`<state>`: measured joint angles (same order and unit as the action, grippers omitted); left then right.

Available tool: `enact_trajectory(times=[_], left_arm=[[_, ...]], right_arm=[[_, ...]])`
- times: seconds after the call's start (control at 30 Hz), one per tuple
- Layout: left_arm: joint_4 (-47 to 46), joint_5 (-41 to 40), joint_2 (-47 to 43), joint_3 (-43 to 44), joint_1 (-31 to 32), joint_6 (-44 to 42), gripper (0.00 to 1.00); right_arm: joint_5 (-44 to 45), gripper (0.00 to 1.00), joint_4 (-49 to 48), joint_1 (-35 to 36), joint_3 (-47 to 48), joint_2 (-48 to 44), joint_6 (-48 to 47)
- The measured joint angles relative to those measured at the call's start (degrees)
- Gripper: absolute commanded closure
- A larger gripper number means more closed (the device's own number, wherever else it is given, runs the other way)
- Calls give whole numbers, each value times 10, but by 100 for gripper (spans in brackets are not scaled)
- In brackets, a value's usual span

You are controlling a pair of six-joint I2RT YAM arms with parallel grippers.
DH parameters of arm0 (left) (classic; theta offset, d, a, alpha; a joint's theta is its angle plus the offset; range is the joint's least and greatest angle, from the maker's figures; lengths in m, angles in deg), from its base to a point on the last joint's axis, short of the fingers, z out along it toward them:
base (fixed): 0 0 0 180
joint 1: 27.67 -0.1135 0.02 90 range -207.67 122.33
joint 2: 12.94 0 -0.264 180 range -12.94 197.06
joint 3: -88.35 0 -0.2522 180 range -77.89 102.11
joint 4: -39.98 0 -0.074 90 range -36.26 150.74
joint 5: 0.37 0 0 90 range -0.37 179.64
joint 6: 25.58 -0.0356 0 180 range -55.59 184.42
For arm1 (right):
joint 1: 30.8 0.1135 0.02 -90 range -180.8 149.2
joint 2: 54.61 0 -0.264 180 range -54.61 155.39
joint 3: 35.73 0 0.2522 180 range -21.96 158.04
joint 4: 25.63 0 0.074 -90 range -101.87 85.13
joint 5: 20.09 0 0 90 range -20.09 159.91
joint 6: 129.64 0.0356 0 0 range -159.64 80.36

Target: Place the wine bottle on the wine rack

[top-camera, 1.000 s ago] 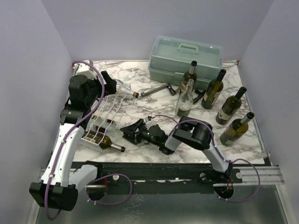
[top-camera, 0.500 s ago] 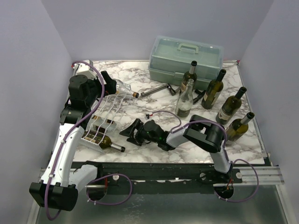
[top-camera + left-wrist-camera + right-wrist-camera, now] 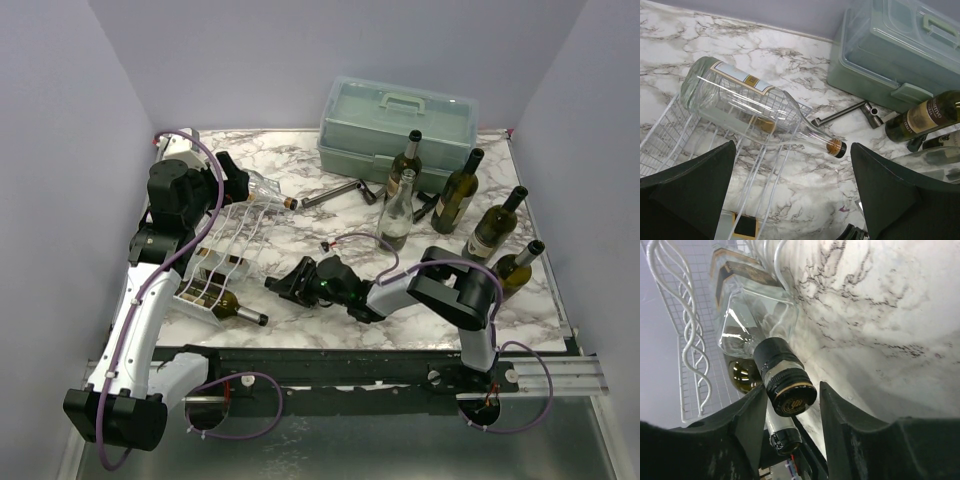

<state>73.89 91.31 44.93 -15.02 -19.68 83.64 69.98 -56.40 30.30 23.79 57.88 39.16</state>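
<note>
The white wire wine rack (image 3: 215, 255) lies at the table's left. A clear wine bottle (image 3: 262, 188) with a gold neck band lies across its far end, neck pointing right; in the left wrist view the bottle (image 3: 740, 100) rests on the rack (image 3: 670, 135). My left gripper (image 3: 235, 183) hovers above it, open and empty (image 3: 792, 147). My right gripper (image 3: 278, 283) is low at the rack's right side. In its wrist view its open fingers (image 3: 791, 389) stand either side of the black cap of a clear bottle (image 3: 747, 325) lying in the rack (image 3: 692, 340).
A dark green bottle (image 3: 235, 310) lies in the rack's near end, also below the clear one (image 3: 742, 375). A pale green toolbox (image 3: 398, 118) stands at the back. Several upright bottles (image 3: 458, 192) stand at the right. A metal wrench (image 3: 335, 193) lies mid-table.
My right arm's elbow has swung to the right and the forearm has flattened; its gripper stays by the rack's right side. The left arm has not moved.
</note>
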Motion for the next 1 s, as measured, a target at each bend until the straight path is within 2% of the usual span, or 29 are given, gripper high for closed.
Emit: enact_trajectory(times=[0.13, 0.33, 0.47, 0.53, 0.8, 1.0], left_arm=[[0, 0, 3, 0, 0, 0, 2], [-3, 0, 3, 0, 0, 0, 2], [-4, 0, 3, 0, 0, 0, 2], [-4, 0, 4, 0, 0, 0, 2], [-4, 3, 9, 0, 0, 1, 2], [-4, 4, 12, 0, 0, 1, 2]], right_arm=[[-19, 66, -13, -2, 12, 12, -4], [-55, 70, -37, -6, 45, 50, -2], [-64, 81, -54, -5, 57, 68, 6], [-64, 83, -73, -5, 48, 69, 14], [-71, 81, -155, -3, 35, 103, 54], [-72, 70, -154, 1, 56, 114, 57]])
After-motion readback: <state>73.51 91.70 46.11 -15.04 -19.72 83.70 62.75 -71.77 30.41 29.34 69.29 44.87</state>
